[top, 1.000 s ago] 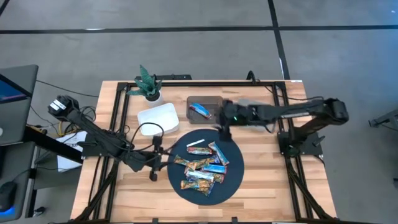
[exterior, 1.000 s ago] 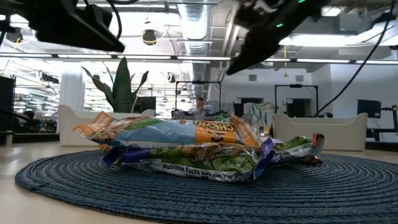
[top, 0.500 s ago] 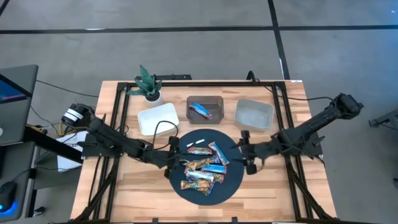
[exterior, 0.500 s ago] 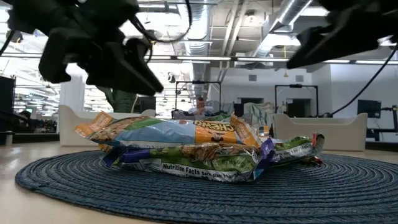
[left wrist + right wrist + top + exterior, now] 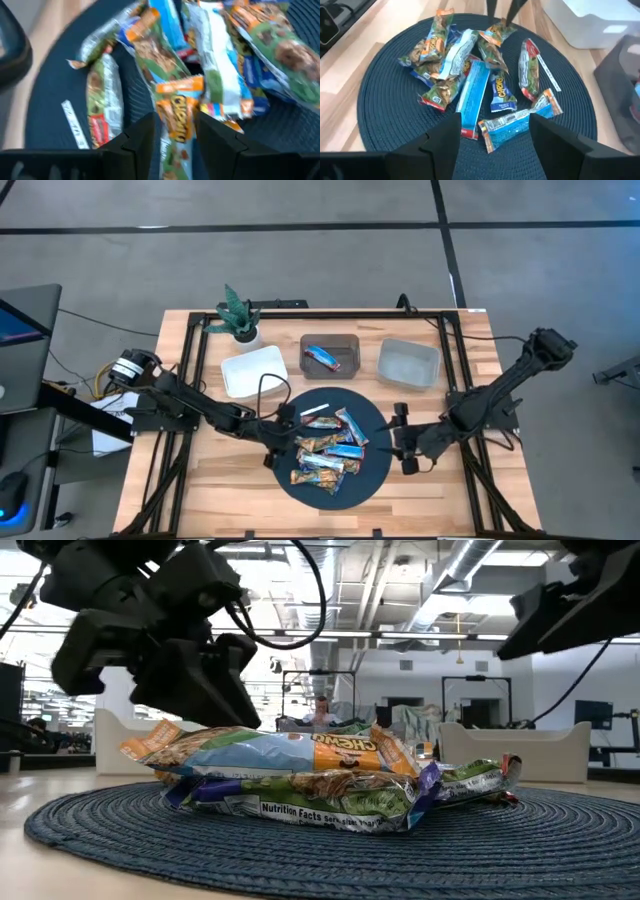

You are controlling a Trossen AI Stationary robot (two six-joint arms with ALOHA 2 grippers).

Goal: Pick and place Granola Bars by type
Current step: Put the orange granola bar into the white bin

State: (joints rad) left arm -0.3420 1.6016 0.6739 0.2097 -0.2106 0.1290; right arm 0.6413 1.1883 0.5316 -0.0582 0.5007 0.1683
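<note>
Left hand (image 5: 281,436) has slid in over the bar pile (image 5: 326,448) on the round mat (image 5: 372,472), fingers part open, holding nothing; right hand (image 5: 404,452) has pulled back beside the mat, wide and empty, so left picks next

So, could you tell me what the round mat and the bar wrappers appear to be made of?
The round mat looks like woven dark-blue cord, matte: concentric ribbed rings show. The bar wrappers look like thin glossy plastic film, possibly foil-lined: they crinkle, catch glare and have crimped ends.
</note>
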